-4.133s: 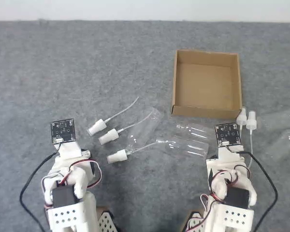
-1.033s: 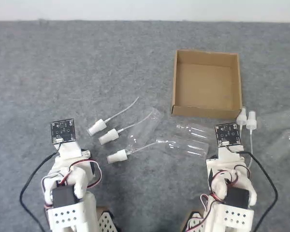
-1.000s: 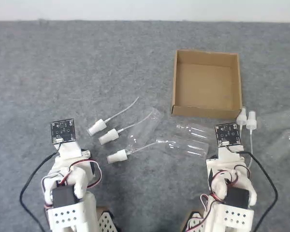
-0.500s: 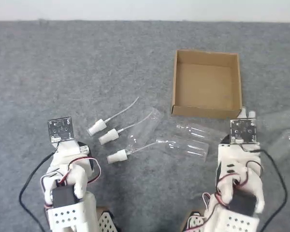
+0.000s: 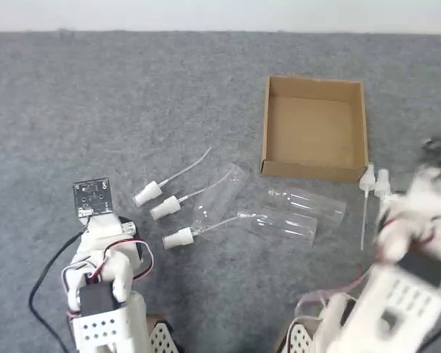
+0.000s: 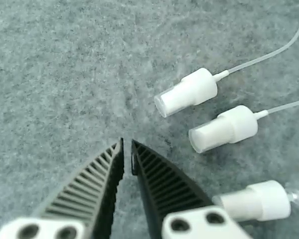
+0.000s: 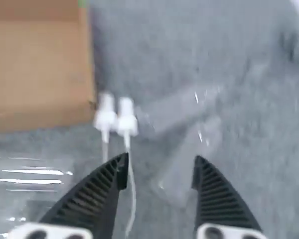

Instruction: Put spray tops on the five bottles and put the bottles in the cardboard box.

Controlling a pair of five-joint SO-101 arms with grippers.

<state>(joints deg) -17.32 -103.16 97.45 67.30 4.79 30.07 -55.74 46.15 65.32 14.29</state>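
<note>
Bottles (image 5: 306,200) lie on their sides on the grey tabletop (image 5: 95,95), three of them in a loose group just in front of the box (image 5: 312,170), which stands open at the far side. To their left I see three tops (image 5: 165,208) in a row, thin tubes trailing toward the bottles. My left tool (image 6: 127,144) hangs low over the tabletop just beside those tops, its jaws pinched almost together with nothing between them. Two more tops (image 7: 126,117) sit side by side at the box's near right corner. My right tool (image 7: 159,167) hovers to the right of that pair with its jaws half open and holding nothing. Beyond them I make out blurred clear bottles. In the high view, the right arm (image 5: 411,257) is a smear at the right edge.
</note>
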